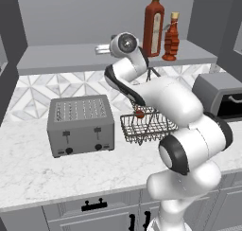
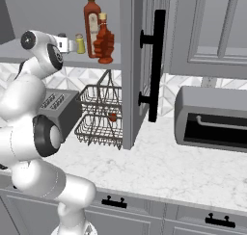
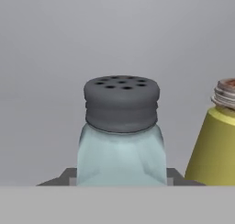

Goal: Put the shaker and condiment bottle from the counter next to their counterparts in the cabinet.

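Gripper [image 3: 121, 184] is narrowly closed on the glass shaker [image 3: 121, 145], held upright over the cabinet shelf [image 1: 66, 57] just beside the yellow shaker [image 3: 215, 145], its counterpart. Maple-leaf condiment bottle [image 1: 171, 38] already stands by the red sauce bottle [image 1: 153, 29].

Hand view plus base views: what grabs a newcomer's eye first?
The pale blue-grey shaker with its dark holed cap, dead centre in the hand view, the yellow shaker right beside it. Next, the white arm reaching up to the cabinet shelf, where the maple-leaf condiment bottle already stands next to the tall red sauce bottle. On the counter sits a grey toaster.
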